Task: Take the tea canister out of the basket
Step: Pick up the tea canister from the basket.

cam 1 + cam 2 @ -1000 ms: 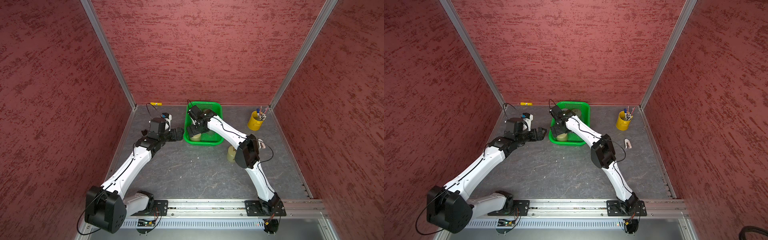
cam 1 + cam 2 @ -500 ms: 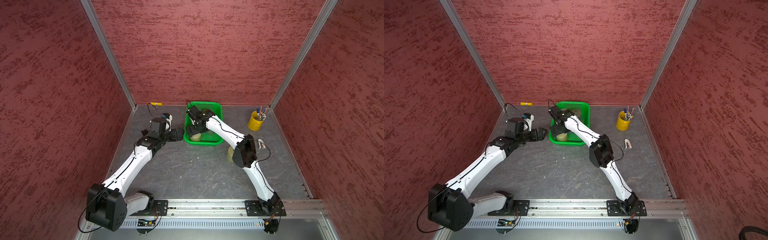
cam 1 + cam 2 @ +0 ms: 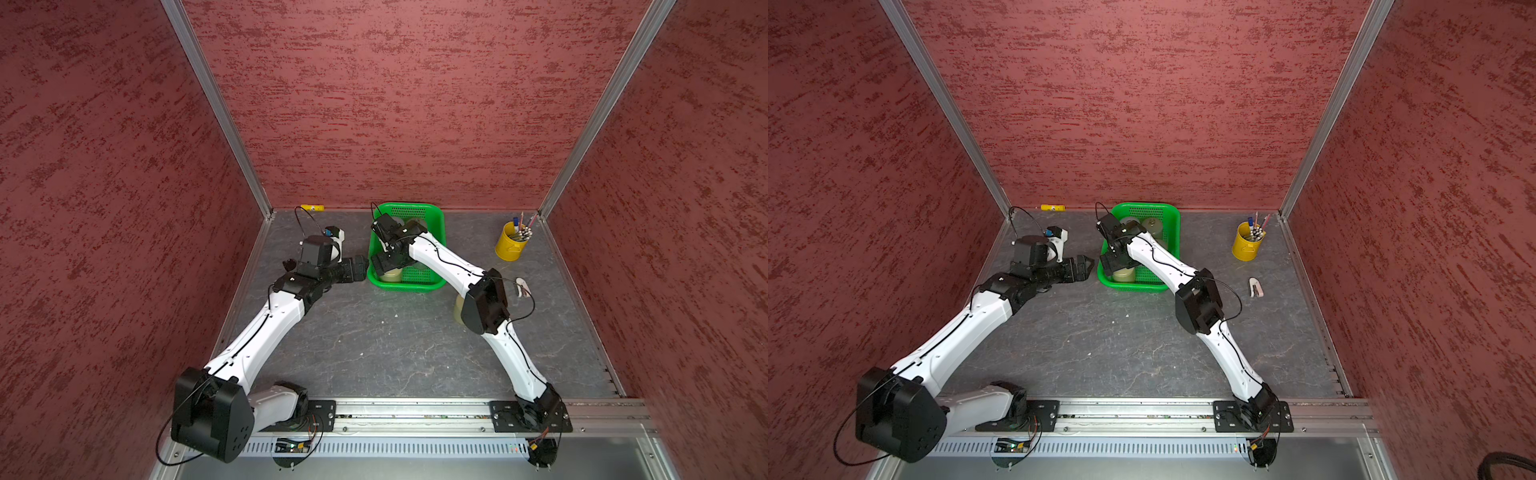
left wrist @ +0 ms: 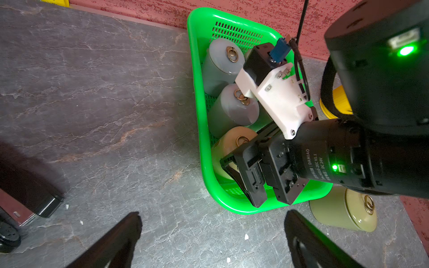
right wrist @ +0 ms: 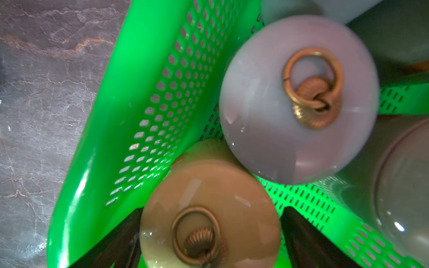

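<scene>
The green basket [image 3: 405, 287] [image 4: 197, 92] stands at the back of the table and holds several tea canisters with ring-pull lids. A tan tea canister [image 5: 209, 208] [image 4: 232, 139] stands upright in the basket's near left corner. My right gripper [image 5: 212, 210] [image 3: 386, 266] reaches down into that corner, one black finger at each side of the tan canister, still open. Behind it stand grey canisters [image 4: 234, 106] [image 4: 222, 60]. My left gripper [image 4: 212, 218] [image 3: 360, 266] hovers open and empty over the table, just outside the basket's left wall.
An olive canister [image 4: 343, 211] [image 3: 459, 309] stands on the table by the basket's near right corner, under my right arm. A yellow pen bucket [image 3: 511, 245] stands at the back right, a small white item [image 3: 1255, 286] in front of it. A yellow object [image 3: 312, 207] lies by the back wall.
My right gripper's fingers have closed in only slightly and are still open around the tan canister. Both arms have stayed almost in place.
</scene>
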